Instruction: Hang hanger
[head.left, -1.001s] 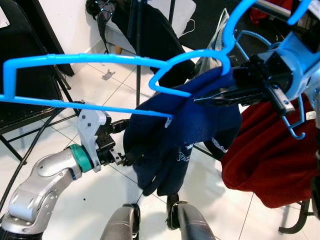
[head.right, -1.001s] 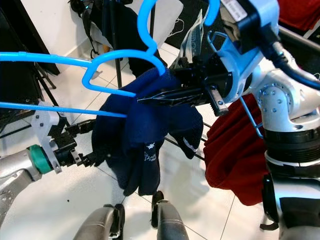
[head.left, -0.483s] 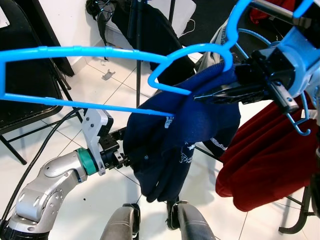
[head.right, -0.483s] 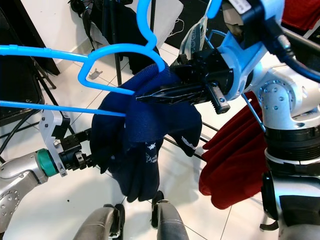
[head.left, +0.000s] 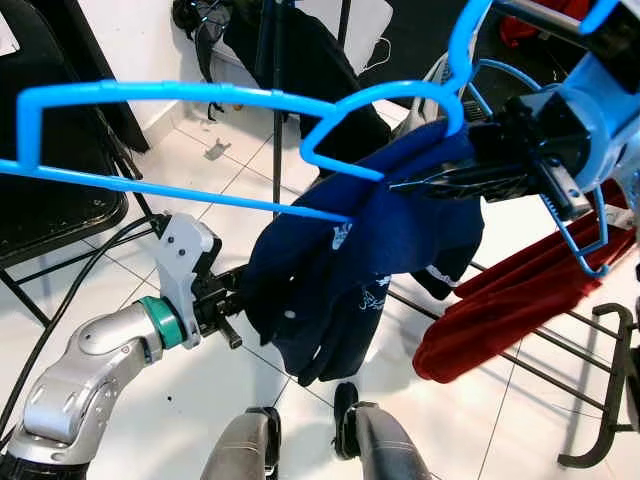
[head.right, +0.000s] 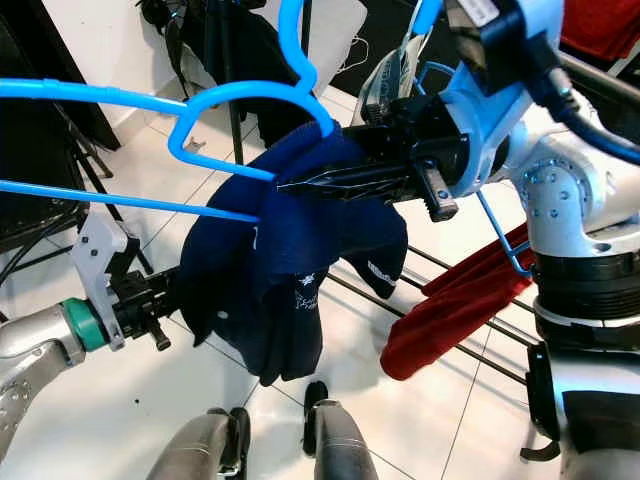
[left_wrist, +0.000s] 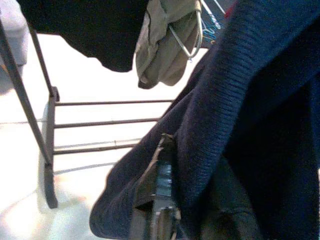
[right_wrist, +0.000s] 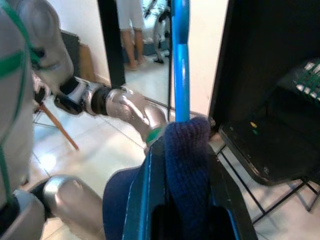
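Note:
A bright blue plastic hanger (head.left: 200, 95) is held up at chest height, its long bars reaching to my left. A navy sweater (head.left: 370, 250) is draped over its right shoulder and hangs down in the middle. My right gripper (head.left: 440, 183) is shut on the hanger's shoulder with the sweater's knit pinched in; the right wrist view shows the blue bar (right_wrist: 180, 60) and the knit (right_wrist: 187, 165) between the jaws. My left gripper (head.left: 238, 300) is low on the left, shut on the sweater's left edge. In the left wrist view the cloth (left_wrist: 250, 100) wraps one finger (left_wrist: 162, 185).
A red garment (head.left: 500, 310) lies over the low bars of a black rack (head.left: 560, 345) on the right. A black folding chair (head.left: 50, 200) stands at the left. Dark clothes (head.left: 300, 60) hang on a pole behind. My feet (head.left: 300, 450) are on white tiles.
The sweater's left edge is still about where it was. The red garment on the right has bunched up into a narrow band, baring the rack's bars.

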